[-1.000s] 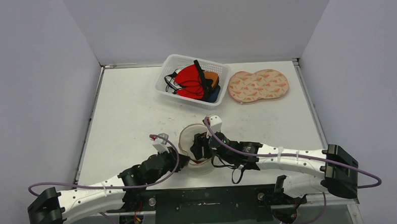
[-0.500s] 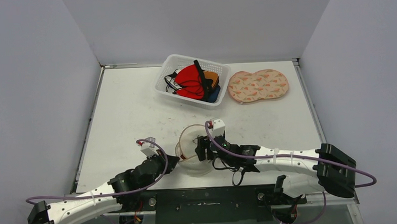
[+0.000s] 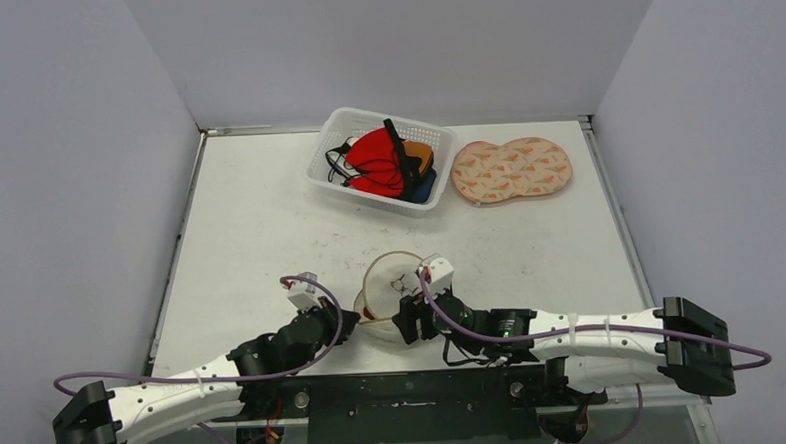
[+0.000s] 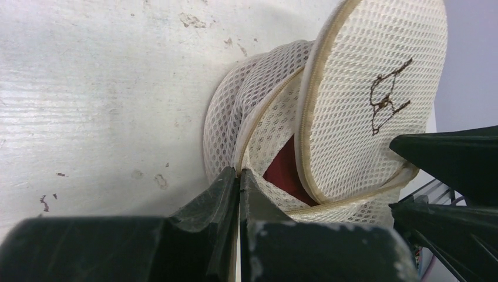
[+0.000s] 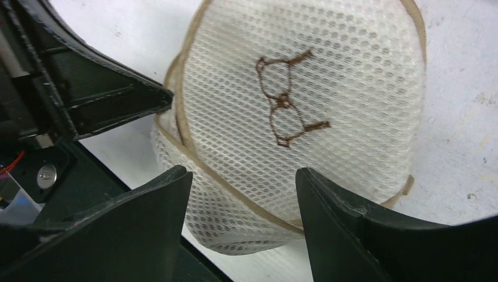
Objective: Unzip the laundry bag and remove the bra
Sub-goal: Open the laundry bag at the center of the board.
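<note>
The laundry bag (image 3: 390, 282), a round white mesh pouch with a beige zip band, lies near the front middle of the table. Its lid (image 4: 370, 94) stands lifted off the body, with a gap along the zip. Dark red cloth, the bra (image 4: 283, 171), shows in that gap. My left gripper (image 4: 238, 171) is shut on the bag's rim at its left side. My right gripper (image 5: 241, 173) is open at the right side of the bag (image 5: 293, 106), its fingers on either side of the bag's near edge without pressing it. Its black fingers (image 4: 452, 155) show at the right of the left wrist view.
A white slotted basket (image 3: 437, 138) with red, orange and black garments stands at the back. Right of it lies a peach patterned pad (image 3: 512, 169). Grey walls close in the table on three sides. The arm bases and a black rail run along the near edge.
The right gripper has come off the top of the bag and drawn back toward the near edge. The left arm drew back, then forward a little, still gripping. The lid now stands open.
</note>
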